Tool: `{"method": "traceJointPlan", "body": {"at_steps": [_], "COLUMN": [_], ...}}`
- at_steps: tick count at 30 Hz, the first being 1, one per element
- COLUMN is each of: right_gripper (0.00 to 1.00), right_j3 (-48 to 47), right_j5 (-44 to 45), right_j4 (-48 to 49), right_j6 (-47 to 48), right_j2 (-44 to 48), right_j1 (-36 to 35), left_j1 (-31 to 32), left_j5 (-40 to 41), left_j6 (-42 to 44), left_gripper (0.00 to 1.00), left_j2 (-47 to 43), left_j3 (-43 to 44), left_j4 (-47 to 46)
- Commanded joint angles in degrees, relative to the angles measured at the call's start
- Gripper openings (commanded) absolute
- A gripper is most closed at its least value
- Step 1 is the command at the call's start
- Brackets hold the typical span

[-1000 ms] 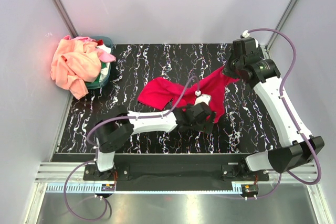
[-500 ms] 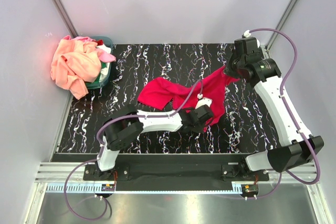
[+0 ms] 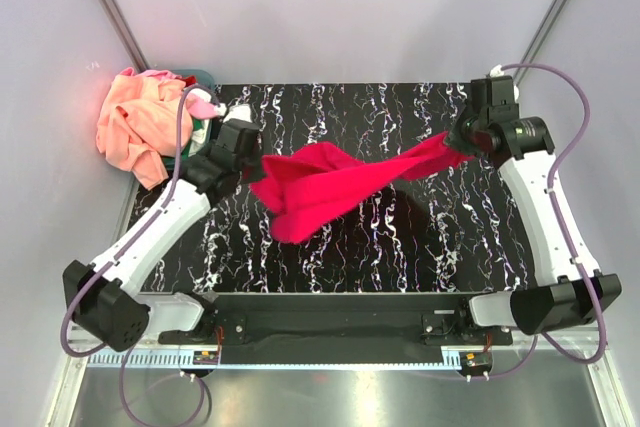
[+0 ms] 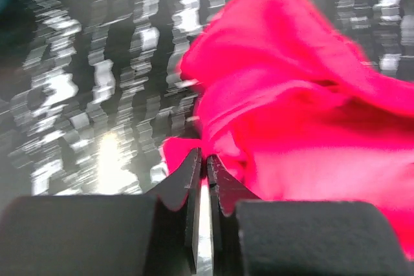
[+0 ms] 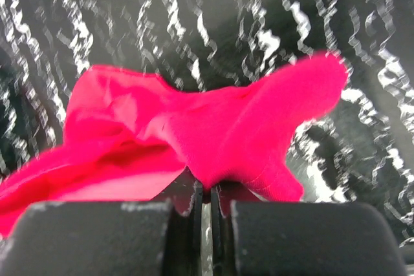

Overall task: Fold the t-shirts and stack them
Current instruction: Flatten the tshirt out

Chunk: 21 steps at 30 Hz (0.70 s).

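Red t-shirt (image 3: 330, 185) is hanging bunched between left gripper (image 3: 248, 169) and right gripper (image 3: 460, 140), both clenching cloth; pulling apart evenly, then lowering flat, is advisable.

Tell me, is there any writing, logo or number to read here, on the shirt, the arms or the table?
No text can be read anywhere.
red t-shirt: plain cloth in every view, no print or tag showing.
table: only a white marbled pattern, no letters.
small board at the left arm's base: marks too small to read.
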<state>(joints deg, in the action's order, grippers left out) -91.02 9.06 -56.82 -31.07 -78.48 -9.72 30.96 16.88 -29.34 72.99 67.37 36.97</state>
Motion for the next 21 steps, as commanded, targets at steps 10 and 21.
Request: {"method": "traceJointPlan", "body": {"at_steps": [10, 21], "right_gripper": [0.0, 0.0], "right_j3": [14.6, 21.1], "right_j5": [-5.4, -8.8], "right_j4": [2.0, 4.3], "right_j6": [-3.4, -3.6], "right_j2": [9.0, 10.5], "right_j1": [0.0, 0.0], "left_j1": [-4.6, 4.6], "left_j5": [-1.7, -9.0], "left_j6": [-2.1, -7.3], "left_gripper": [0.91, 0.7], "left_j2": [-3.3, -0.2], "left_j3": [-12.4, -17.7], "left_j4": [8.4, -4.4]}}
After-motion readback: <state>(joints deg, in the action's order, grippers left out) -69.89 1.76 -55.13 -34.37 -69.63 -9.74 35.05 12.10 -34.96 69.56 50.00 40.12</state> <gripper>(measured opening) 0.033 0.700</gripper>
